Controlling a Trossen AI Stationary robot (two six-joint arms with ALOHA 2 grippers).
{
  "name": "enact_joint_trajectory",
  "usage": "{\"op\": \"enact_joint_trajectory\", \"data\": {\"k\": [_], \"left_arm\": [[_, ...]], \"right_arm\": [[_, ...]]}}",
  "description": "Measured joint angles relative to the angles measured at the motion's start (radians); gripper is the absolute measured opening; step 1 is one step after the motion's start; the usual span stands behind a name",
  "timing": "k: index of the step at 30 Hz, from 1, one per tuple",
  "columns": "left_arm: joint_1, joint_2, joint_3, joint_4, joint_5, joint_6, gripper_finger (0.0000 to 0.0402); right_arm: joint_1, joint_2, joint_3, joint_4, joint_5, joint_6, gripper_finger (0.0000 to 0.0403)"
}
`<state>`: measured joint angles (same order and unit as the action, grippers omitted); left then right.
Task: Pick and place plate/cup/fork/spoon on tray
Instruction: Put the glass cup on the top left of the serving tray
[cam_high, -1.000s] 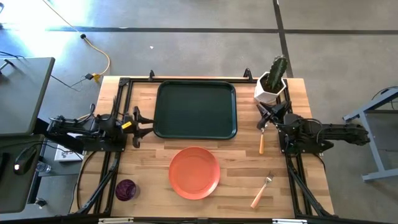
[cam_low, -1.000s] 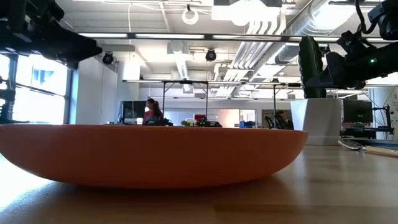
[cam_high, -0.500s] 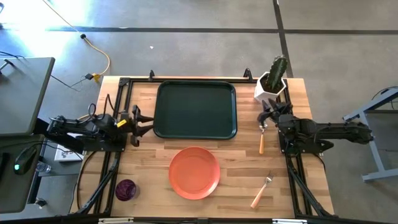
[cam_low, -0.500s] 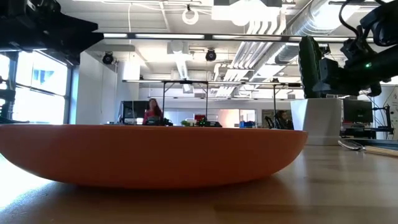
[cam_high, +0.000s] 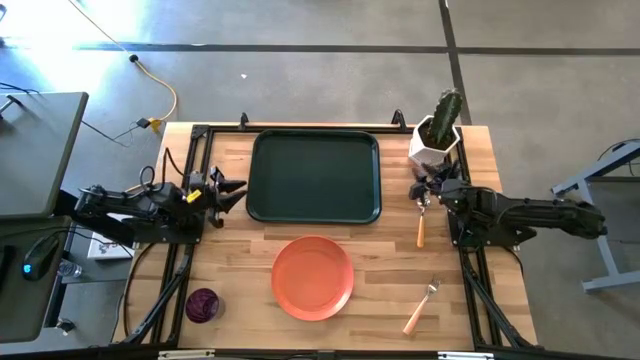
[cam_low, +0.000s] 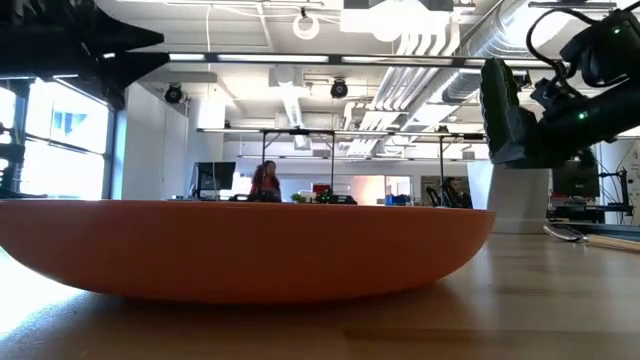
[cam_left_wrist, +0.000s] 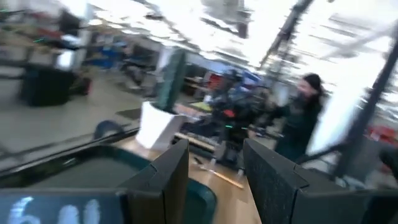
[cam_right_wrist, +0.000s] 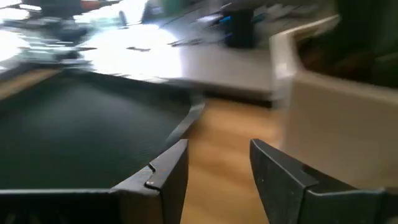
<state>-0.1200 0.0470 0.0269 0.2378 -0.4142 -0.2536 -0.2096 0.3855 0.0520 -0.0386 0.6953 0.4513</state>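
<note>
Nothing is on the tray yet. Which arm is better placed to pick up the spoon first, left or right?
Probably the right. Its end effector is open directly above the spoon, beside the cactus pot. The left end effector waits across the tray, far from the spoon.

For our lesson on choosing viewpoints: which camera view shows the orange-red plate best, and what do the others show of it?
The high view: the whole round plate shows from above, lying on the table in front of the tray. The low view shows only its side edge, across most of the frame's width. Neither wrist view shows it.
</note>
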Motion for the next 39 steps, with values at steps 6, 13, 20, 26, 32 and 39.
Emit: {"op": "enact_joint_trajectory", "data": {"k": [6, 13, 20, 26, 32, 39], "left_arm": [[0.000, 0.092, -0.015, 0.019, -0.150, -0.025, 0.0121], [-0.029, 0.268, -0.015, 0.013, -0.191, -0.127, 0.0057], [-0.084, 0.383, -0.015, 0.025, -0.423, -0.233, 0.0004], [-0.183, 0.567, -0.015, -0.040, -0.634, -0.463, 0.0001], [-0.308, 0.820, -0.016, -0.104, -0.876, -0.859, 0.0000], [-0.351, 0.903, -0.016, -0.079, -0.939, -0.907, 0.0000]], "right_arm": [[0.028, -0.001, 0.129, -0.161, -0.178, 0.066, 0.0148], [0.072, 0.035, 0.291, -0.680, -0.107, 0.437, 0.0092], [0.104, 0.115, 0.294, -0.729, -0.184, 0.586, 0.0083], [0.102, 0.202, 0.294, -0.867, -0.235, 0.767, 0.0083], [0.054, 0.268, 0.315, -0.858, -0.250, 0.789, 0.0083], [-0.086, 0.288, 0.380, -0.852, -0.243, 0.551, 0.0083]]}}
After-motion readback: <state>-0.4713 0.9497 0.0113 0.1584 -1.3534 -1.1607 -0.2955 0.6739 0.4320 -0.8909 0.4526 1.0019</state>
